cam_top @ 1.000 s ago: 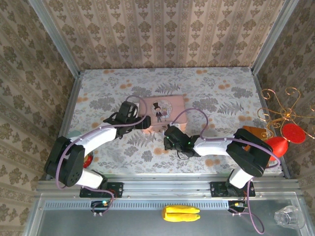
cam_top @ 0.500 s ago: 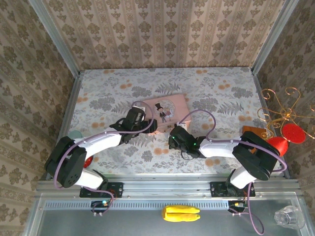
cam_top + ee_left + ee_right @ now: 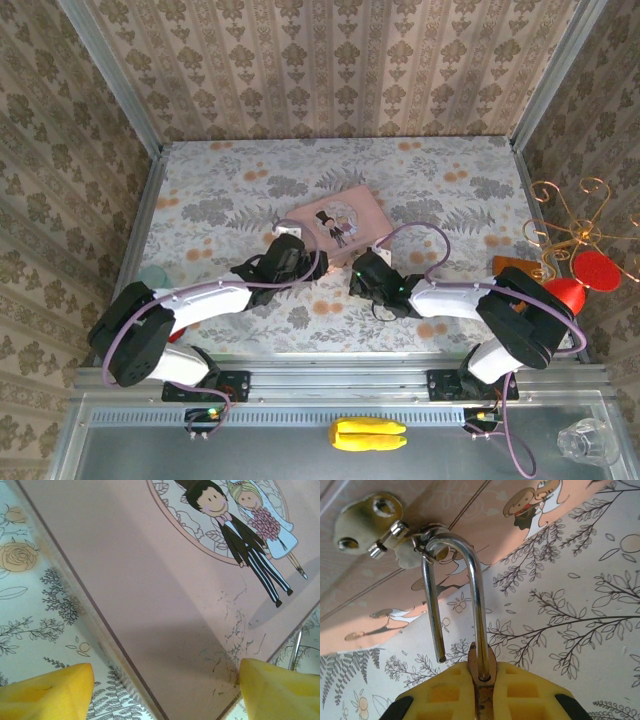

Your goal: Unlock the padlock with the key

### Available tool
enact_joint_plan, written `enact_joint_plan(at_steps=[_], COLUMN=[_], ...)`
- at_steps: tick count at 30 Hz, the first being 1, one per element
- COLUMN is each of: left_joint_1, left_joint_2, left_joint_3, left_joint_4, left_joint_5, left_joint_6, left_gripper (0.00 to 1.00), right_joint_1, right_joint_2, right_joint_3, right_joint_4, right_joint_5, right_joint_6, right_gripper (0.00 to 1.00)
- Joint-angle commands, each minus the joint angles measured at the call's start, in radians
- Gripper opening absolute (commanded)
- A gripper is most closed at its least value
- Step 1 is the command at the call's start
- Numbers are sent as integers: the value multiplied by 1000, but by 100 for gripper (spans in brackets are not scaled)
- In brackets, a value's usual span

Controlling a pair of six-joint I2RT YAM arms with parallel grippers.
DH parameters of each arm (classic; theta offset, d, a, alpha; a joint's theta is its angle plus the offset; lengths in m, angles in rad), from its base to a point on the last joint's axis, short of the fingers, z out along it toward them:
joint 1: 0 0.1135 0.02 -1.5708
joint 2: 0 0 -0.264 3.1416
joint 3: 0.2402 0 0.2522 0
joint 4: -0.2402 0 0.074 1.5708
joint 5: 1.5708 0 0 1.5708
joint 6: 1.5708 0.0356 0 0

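My right gripper (image 3: 482, 692) pinches the padlock (image 3: 481, 664) at the near edge of the tin (image 3: 150, 590), its shackle (image 3: 479, 595) seemingly sprung; my left gripper (image 3: 162, 687) gapes wide, straddling the tin's corner to steady it

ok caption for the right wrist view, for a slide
Right gripper shut on the padlock, its shackle hooked through the pink tin's hasp with one leg hanging free.
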Motion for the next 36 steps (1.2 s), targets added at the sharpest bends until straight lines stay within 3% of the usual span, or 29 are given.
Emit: enact_joint_plan(at_steps=[1, 12, 36], left_joint_1=[-45, -144, -177], left_joint_2=[6, 39, 36], left_joint_3=[-49, -37, -51], left_joint_4=[-139, -81, -66], left_joint_5=[-44, -66, -114], left_joint_6=[-24, -53, -79], left_gripper=[76, 75, 75], right_joint_1=[-36, -41, -132], right_joint_2=[-33, 3, 13], right_joint_3=[0, 76, 143], right_joint_4=[23, 13, -78], right_joint_5=[101, 82, 12], right_joint_6=[79, 136, 268], right_gripper=[0, 0, 0])
